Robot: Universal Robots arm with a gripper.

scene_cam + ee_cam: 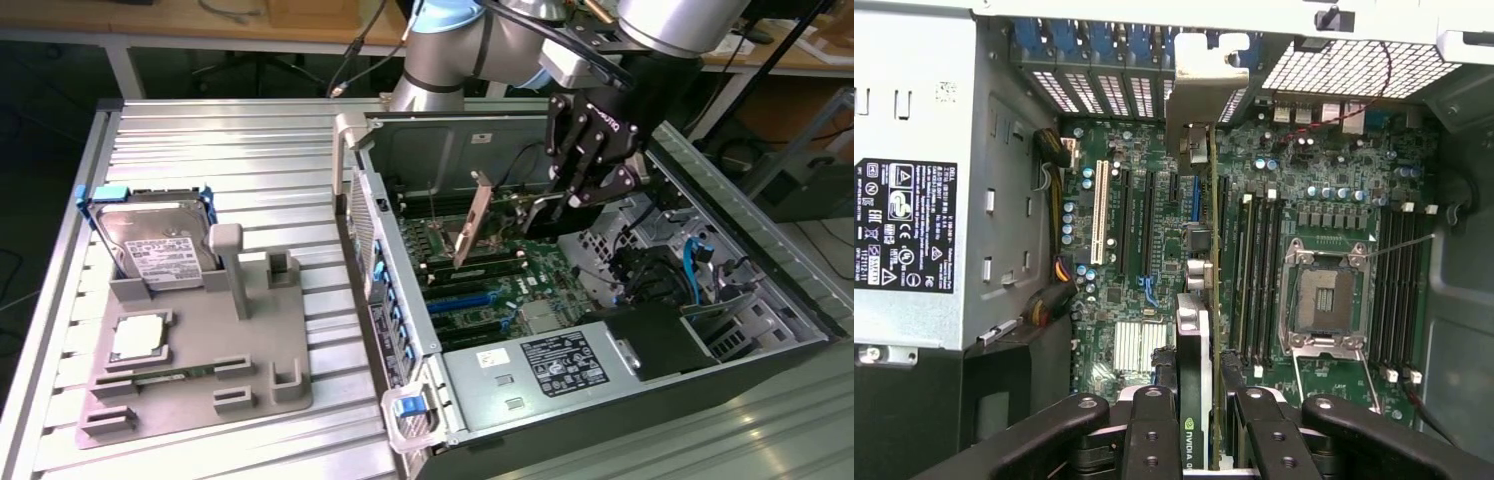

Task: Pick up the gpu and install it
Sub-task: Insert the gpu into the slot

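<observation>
The gpu point(491, 222) hangs edge-down inside the open computer case point(400, 150), a little above the green motherboard point(467, 305). Its pale metal bracket point(467, 235) faces the case's slotted rear wall. My gripper point(551, 207) is shut on the card's other end. In the wrist view the gpu point(1196, 395) is seen edge-on between my two black fingers point(1154, 430), running over the expansion slots point(1154, 215) with the bracket point(1199, 95) at the far end by the rear vents.
A grey holder tray point(267, 375) lies at the exterior view's left, carrying a hard drive point(160, 245), a processor point(140, 335) and a memory stick point(160, 378). In the case are the power supply point(561, 365), cables point(687, 270) and an open processor socket point(1329, 290).
</observation>
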